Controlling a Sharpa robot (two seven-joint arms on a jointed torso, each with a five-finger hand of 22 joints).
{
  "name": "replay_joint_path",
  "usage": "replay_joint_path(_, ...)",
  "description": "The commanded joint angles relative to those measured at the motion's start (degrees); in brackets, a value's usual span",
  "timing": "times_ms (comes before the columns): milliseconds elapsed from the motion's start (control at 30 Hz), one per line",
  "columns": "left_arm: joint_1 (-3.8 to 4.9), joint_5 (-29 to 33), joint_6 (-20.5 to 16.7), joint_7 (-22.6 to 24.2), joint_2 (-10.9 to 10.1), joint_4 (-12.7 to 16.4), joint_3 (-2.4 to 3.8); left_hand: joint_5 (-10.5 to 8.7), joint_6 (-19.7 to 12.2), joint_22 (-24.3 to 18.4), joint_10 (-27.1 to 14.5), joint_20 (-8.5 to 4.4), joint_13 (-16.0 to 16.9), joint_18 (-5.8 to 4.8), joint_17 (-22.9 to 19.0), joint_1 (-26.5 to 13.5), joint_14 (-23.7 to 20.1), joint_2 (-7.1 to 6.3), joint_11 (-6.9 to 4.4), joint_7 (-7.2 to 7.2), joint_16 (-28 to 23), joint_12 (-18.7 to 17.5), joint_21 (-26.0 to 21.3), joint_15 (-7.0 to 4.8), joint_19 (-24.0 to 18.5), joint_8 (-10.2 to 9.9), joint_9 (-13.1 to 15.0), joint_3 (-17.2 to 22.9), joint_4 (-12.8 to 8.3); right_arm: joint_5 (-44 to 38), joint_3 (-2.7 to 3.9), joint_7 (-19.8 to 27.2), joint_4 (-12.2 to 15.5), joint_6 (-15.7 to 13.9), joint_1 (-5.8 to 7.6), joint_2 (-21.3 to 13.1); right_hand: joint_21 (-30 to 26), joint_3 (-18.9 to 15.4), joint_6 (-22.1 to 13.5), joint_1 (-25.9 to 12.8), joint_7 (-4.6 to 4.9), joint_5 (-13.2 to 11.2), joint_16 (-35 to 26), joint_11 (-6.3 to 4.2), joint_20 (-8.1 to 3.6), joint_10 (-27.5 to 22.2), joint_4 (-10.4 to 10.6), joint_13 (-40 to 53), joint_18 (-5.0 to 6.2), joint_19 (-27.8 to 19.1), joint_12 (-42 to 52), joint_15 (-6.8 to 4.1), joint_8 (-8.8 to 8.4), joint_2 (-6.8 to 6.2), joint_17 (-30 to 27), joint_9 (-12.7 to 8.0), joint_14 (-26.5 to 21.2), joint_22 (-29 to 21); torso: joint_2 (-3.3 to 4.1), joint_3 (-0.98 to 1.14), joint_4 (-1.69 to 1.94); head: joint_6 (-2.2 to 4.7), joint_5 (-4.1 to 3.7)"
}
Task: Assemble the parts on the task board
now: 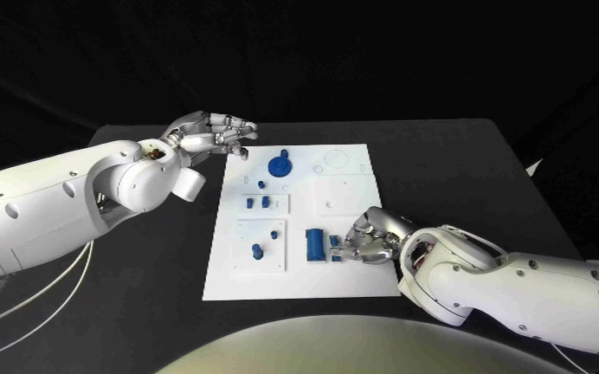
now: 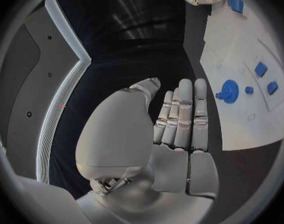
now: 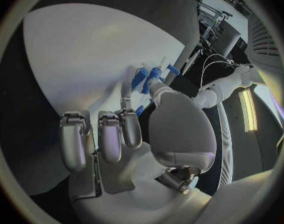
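probably lab: black-draped backdrop, black table, cabling.

right hand hiding small blue part

Far right of board: bare plate around the white insert, open from above
Near right corner: right hand low on the task board, crowding the blue block
Left column: small blue parts stand close together, narrow gaps
Far left corner: left hand hangs just off the board, near the round blue part
Table right of board: open black surface
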Motion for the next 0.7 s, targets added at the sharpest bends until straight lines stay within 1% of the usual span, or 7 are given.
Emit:
replay_joint_path(33,0.01,0.32,0.85,0.22,0.08,-0.01,0.03,0.17,-0.36,-0.06,-0.31,-0.03,-0.09,0.59,-0.07,-0.48,-0.18,0.0,0.12,0.09,-0.26,0.26,-0.27,0.34,0.24,0.37,-0.05,0.42,0.06,-3.28,0.0,1.93,0.39,0.98,-0.11,-0.19,0.2,-1.41,0.36,-0.06,0.03,-0.27,0.22,-0.35,-0.23,2.65,0.07,10.52,-0.74,4.94,-0.04,-0.4,-0.33,0.51,15.05,0.12,6.06,14.38,-0.03,0.02,-0.05,0.0,-0.02)
replay_joint_path(133,0.01,0.32,0.85,0.23,0.11,-0.08,0.03,0.17,-0.36,-0.06,-0.31,-0.03,-0.09,0.59,-0.07,-0.48,-0.18,0.0,0.12,0.09,-0.26,0.26,-0.27,0.34,0.24,0.37,-0.05,0.42,0.06,-3.82,0.0,2.13,0.5,0.82,-0.14,-0.34,0.2,-1.73,0.39,-0.15,0.02,-0.26,0.23,-0.36,-0.23,2.66,0.1,10.54,-0.73,4.94,-0.02,-0.41,-0.32,0.67,15.08,0.13,6.07,14.38,-0.04,-0.01,0.03,0.0,-0.01)
replay_joint_path(300,0.0,0.32,0.84,0.18,0.1,-0.19,0.03,0.17,-0.36,-0.06,-0.31,-0.03,-0.09,0.59,-0.07,-0.48,-0.18,0.0,0.12,0.09,-0.26,0.26,-0.27,0.34,0.24,0.37,-0.05,0.42,0.06,-4.17,0.0,2.28,0.61,0.84,-0.18,-0.64,0.25,-2.07,0.42,-0.25,0.0,-0.27,0.23,-0.36,-0.24,2.68,0.09,10.56,-0.75,4.97,0.01,-0.41,-0.32,0.76,15.08,0.14,6.07,14.39,0.03,-0.02,0.01,0.0,0.03)
replay_joint_path(433,0.0,0.32,0.86,0.17,0.09,-0.22,0.03,0.17,-0.36,-0.06,-0.31,-0.03,-0.09,0.59,-0.07,-0.48,-0.18,0.0,0.12,0.09,-0.26,0.26,-0.27,0.34,0.24,0.37,-0.05,0.42,0.06,-4.25,0.0,2.21,0.5,1.59,-0.2,-0.77,0.27,-2.18,0.43,-0.1,-0.02,-0.26,0.23,-0.38,-0.24,2.69,0.02,10.57,-0.75,4.97,0.03,-0.42,-0.32,0.82,15.08,0.14,6.07,14.4,0.02,-0.06,0.07,0.0,0.03)
replay_joint_path(500,0.0,0.32,0.87,0.16,0.09,-0.23,0.03,0.17,-0.36,-0.06,-0.31,-0.03,-0.09,0.59,-0.07,-0.48,-0.18,0.0,0.12,0.09,-0.26,0.26,-0.27,0.34,0.24,0.37,-0.05,0.42,0.06,-4.27,0.0,2.11,0.38,2.09,-0.2,-0.81,0.3,-2.42,0.4,0.92,-0.06,-0.25,0.23,-0.42,-0.26,2.7,-0.11,10.59,-0.76,4.98,0.05,-0.45,-0.36,0.99,15.08,0.15,6.07,14.41,0.03,-0.06,0.07,0.0,0.07)
replay_joint_path(700,0.0,0.32,0.91,0.09,0.07,-0.24,0.03,0.17,-0.36,-0.06,-0.31,-0.03,-0.09,0.59,-0.07,-0.48,-0.18,0.0,0.12,0.09,-0.26,0.26,-0.27,0.34,0.24,0.37,-0.05,0.42,0.06,-4.36,-0.01,1.82,0.14,3.07,-0.22,-0.75,0.28,-2.51,0.37,1.94,-0.07,-0.25,0.23,-0.44,-0.28,2.73,-0.15,10.64,-0.75,4.97,0.11,-0.47,-0.41,1.13,15.08,0.14,6.07,14.4,0.01,-0.06,0.08,0.0,0.13)
